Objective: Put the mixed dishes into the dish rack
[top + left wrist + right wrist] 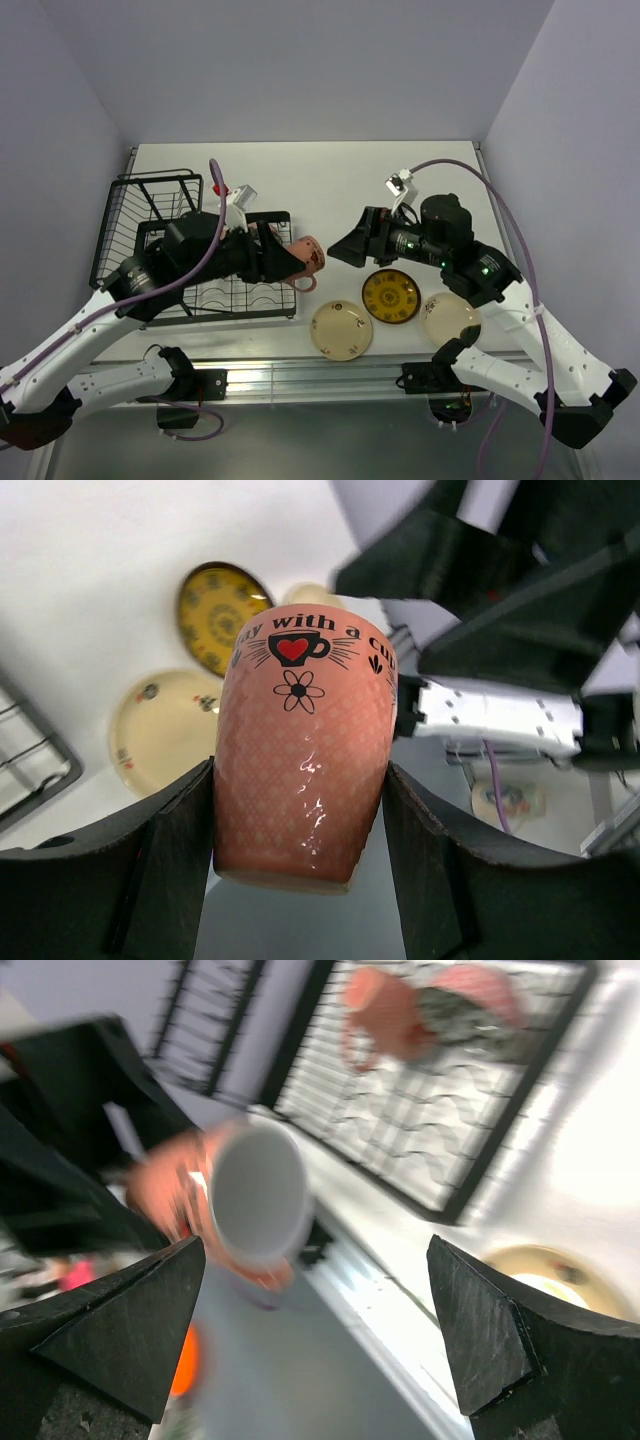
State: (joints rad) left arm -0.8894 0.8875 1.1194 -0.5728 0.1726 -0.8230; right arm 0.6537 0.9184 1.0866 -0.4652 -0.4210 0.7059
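Note:
My left gripper [290,258] is shut on a pinkish-orange mug [306,256], held on its side in the air just right of the black dish rack [150,205]. In the left wrist view the mug [305,730] sits between both fingers [170,860]. Facing it, my right gripper [345,248] stands open and empty; its wrist view shows the mug's [255,1195] mouth, blurred, beyond wide jaws. A second mug [385,1010] and a dark bowl [460,1015] lie in the rack [420,1130]. The mustard-yellow plate [390,296] and two cream plates [341,330] [451,318] lie on the table.
White walls close in the table on the left, back and right. The rack's raised cage end [135,195] stands at the far left. A metal rail [330,375] runs along the near edge by the arm bases.

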